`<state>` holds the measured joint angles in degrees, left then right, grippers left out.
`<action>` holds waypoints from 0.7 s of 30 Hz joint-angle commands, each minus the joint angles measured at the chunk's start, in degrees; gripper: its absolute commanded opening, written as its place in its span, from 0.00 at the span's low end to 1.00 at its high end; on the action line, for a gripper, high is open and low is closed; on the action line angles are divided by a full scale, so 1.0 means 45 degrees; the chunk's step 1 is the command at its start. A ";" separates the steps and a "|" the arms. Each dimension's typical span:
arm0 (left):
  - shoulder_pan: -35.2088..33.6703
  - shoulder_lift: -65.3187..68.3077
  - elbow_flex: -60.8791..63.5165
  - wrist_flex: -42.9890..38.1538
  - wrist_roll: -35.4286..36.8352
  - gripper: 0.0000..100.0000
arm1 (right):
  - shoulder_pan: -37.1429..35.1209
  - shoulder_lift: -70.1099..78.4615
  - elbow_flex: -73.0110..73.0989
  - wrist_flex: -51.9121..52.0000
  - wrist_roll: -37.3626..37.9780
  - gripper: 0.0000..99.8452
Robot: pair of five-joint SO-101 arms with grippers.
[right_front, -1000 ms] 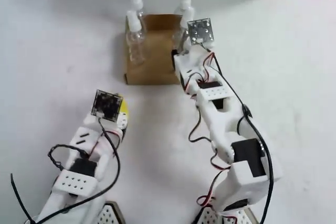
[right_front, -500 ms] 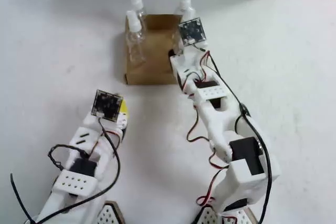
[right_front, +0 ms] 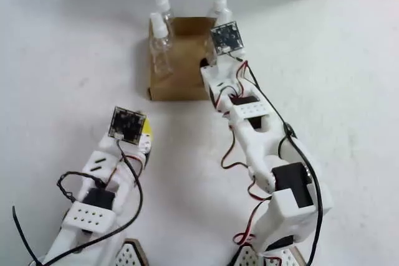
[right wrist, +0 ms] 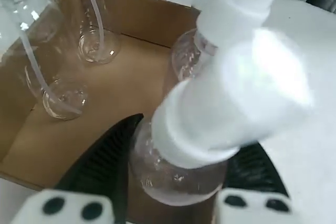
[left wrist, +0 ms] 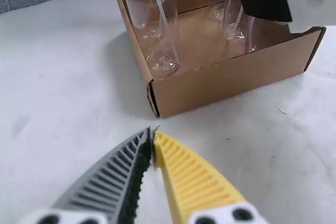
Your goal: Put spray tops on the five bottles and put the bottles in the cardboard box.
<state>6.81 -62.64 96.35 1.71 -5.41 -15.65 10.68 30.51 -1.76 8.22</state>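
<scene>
Counter (right_front: 75, 48): white. It carries the box toward the middle of its far edge, with both arms on the near side.
Cardboard box (right_front: 181, 82): open at the top and already holding clear bottles, so the packing looks well along.
Right gripper (right wrist: 184, 150): reaches into the right side of the box. Its black jaws are part open around the body of a bottle and grip it.
Left gripper (left wrist: 152, 137): sits over the near-left part of the counter, just short of the box's near-left corner. Its grey and yellow jaws are pressed together on nothing.
Held bottle (right wrist: 176, 177): clear and leaning a little, inside the box by its right wall. I cannot tell whether its base rests on the box floor.
Standing bottles (left wrist: 152, 3): two stand along the left wall of the box and one by the far-right corner. All three are upright and apart from the jaws.
Spray tops (right wrist: 231, 93): there is a white one on the held bottle, and the high view shows white tops on the others too.
Done: capping seems finished on the four bottles I can count, three of which are already set down in the box.
Left: letting go of the held bottle. I cannot make out a fifth bottle, so the full count is uncertain.
</scene>
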 commanded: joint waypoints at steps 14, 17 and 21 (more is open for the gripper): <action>-0.0107 -0.0010 -0.0117 -0.0391 -0.0098 0.02 | -0.0029 -0.0068 -0.0352 -0.0068 0.0137 0.27; -0.0107 -0.0010 -0.0117 -0.0391 -0.0098 0.02 | 0.0010 -0.0127 -0.0488 0.0029 0.0117 0.27; -0.0107 -0.0010 -0.0117 -0.0391 -0.0098 0.02 | 0.0068 -0.0654 -0.0606 0.0518 0.0117 0.27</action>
<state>6.81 -62.64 96.35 1.71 -5.41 -15.82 10.86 30.51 -0.70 8.22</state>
